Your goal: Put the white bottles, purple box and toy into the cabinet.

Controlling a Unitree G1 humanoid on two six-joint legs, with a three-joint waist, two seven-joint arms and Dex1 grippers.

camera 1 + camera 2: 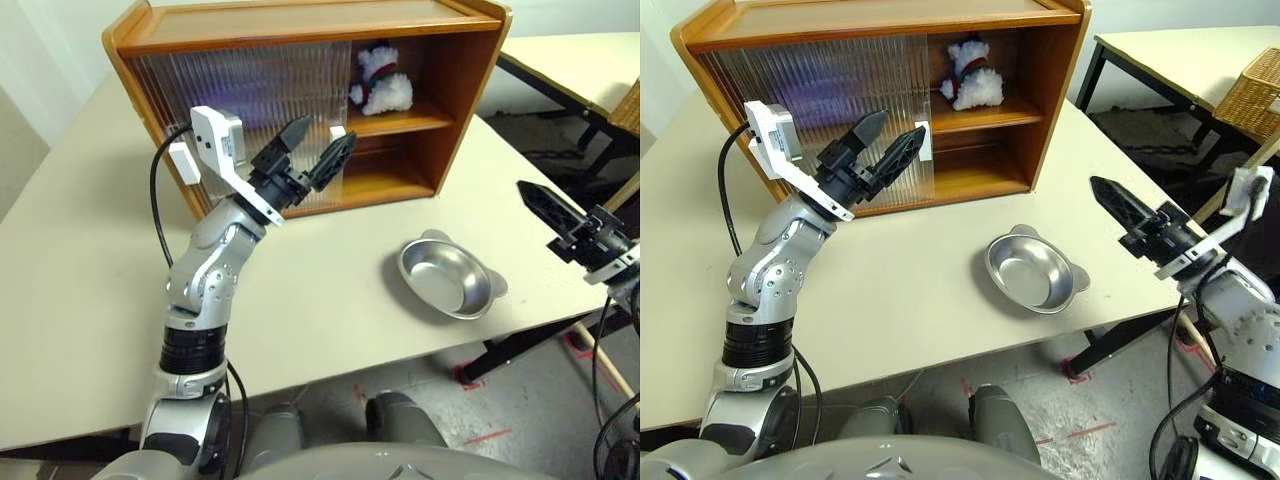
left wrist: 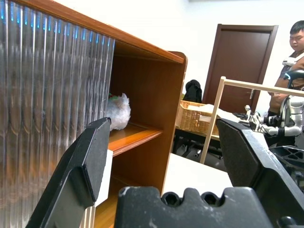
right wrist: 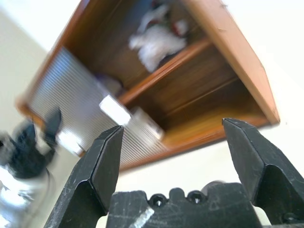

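No readable text, label, brand, number or sign anywhere in these views.

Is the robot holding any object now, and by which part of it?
Nothing is held. The left hand is open near the cabinet, and the right hand is open beside the table, both empty.

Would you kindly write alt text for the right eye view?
A wooden cabinet on a beige table holds a plush toy on its upper shelf. The open left claw hovers by its sliding door; a metal dish sits nearby.
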